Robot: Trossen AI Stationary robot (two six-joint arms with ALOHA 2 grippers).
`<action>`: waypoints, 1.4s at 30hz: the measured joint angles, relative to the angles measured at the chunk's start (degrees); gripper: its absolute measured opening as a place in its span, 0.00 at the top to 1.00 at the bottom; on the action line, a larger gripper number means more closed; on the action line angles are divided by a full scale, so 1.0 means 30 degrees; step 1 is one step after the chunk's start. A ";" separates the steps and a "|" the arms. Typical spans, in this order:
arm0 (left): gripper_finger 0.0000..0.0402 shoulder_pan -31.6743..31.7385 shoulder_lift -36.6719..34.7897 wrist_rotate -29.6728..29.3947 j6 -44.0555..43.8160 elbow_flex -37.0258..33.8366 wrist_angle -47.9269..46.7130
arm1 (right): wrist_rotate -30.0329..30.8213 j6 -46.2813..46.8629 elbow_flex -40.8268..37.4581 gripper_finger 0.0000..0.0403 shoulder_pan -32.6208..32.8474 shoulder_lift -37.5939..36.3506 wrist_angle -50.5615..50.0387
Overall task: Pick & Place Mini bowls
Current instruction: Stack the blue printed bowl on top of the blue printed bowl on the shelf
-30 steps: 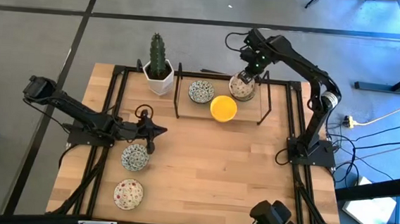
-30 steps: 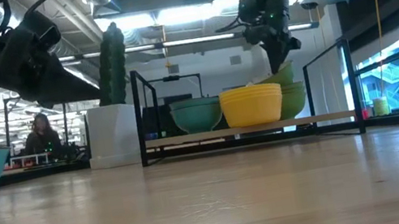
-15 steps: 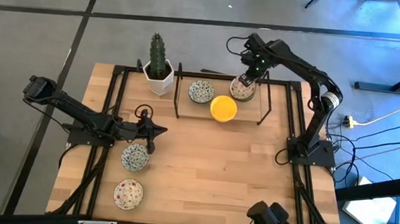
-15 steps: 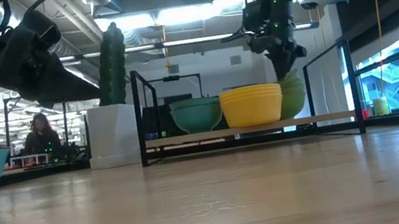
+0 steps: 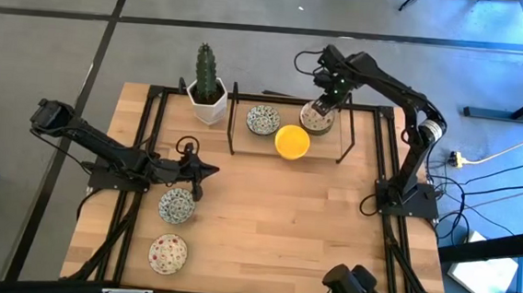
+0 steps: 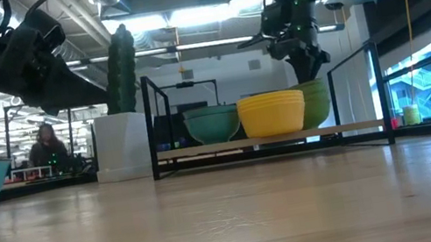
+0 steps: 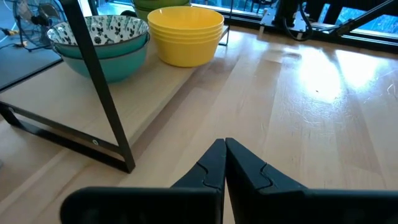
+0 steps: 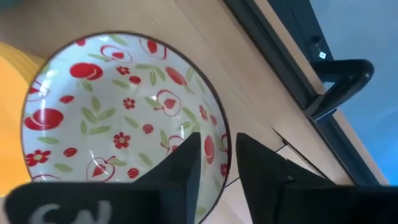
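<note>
A red-speckled mini bowl [image 5: 316,119] sits level on the black rack's wooden shelf [image 5: 326,151], beside a yellow stack [image 5: 291,141] and a blue-green patterned bowl [image 5: 263,120]. My right gripper [image 8: 217,155] is open and points down over the red-speckled bowl's [image 8: 118,118] rim, one finger inside and one outside. Two more bowls rest on the table: a patterned one [image 5: 176,205] and a red-speckled one [image 5: 168,254]. My left gripper [image 5: 210,171] is shut and raised above the table, near the patterned bowl. My right gripper stands astride the red-speckled bowl's rim [image 8: 227,146] from above. A gap shows between the inner finger [image 8: 183,171] and the rim. I cannot tell whether the outer finger [image 8: 258,171] touches it. The bowl rests level on the shelf.
A cactus in a white pot [image 5: 206,87] stands at the far edge, left of the rack. The rack's black uprights [image 7: 99,81] rise around the shelf. Bare wood [image 5: 292,232] spreads across the table's middle and right. A person [image 6: 47,151] sits far behind the table.
My right gripper went down a little with the red-speckled bowl. The bowl, tilted and raised a second ago, now sits level on the shelf behind the yellow stack.
</note>
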 joint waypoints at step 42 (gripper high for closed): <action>0.99 0.0014 0.0000 -0.0684 -0.0204 0.0000 -0.0525 | -0.6474 -0.0853 -1.0246 0.99 1.5304 -1.8259 1.4608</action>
